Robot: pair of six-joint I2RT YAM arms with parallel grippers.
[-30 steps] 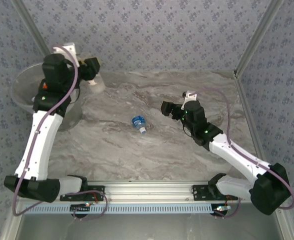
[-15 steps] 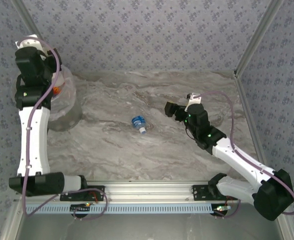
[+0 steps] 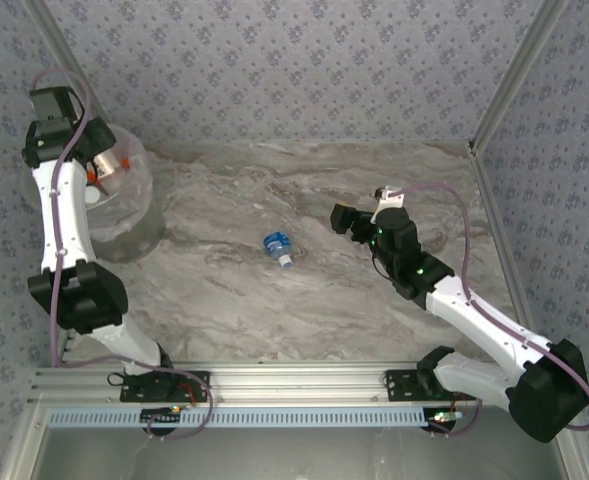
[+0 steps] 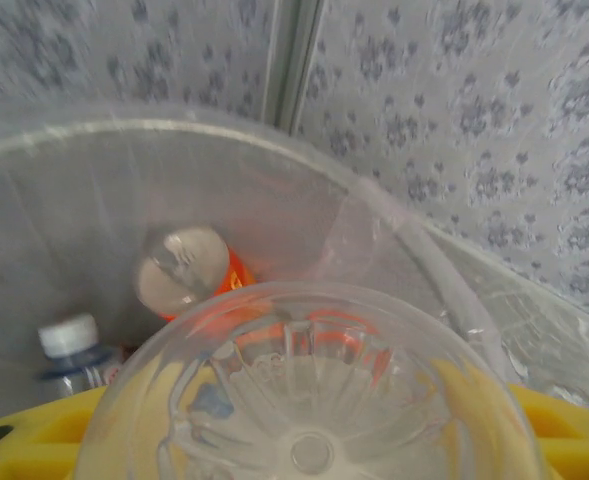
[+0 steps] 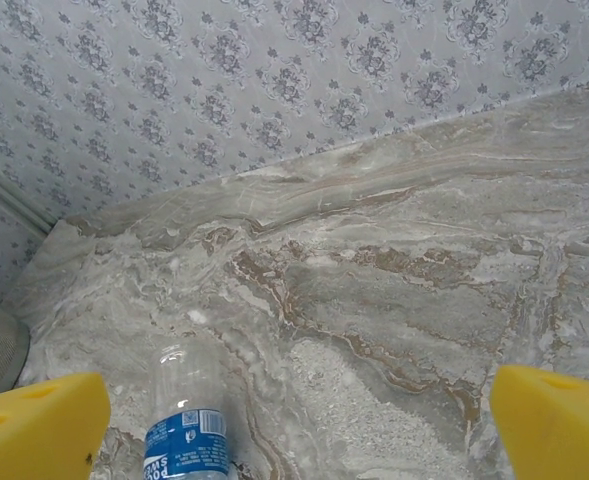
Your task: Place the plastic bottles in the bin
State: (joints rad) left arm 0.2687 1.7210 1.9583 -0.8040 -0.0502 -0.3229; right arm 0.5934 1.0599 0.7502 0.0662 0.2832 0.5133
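1. Left gripper over the bin, far left. Clear bottle between the jaws; can't tell if clamped or loose.
2. Right gripper spread wide, empty, right of blue-label bottle mid-table.

Left arm upright, reaching far back-left; right arm low, outstretched, jaws wide apart.

Blue-grey walls carry a repeating darker floral motif. The table is grey marble veined in brown. At centre frame, the blue-labelled bottle is clear with a white cap. At upper left, the bin is translucent whitish. Inside it are an orange-labelled bottle and a pale-capped bottle. The left arm and right arm are white with black joints and purple cables. The right gripper and left gripper have yellow fingers, and the colourless bottle sits between the left ones.
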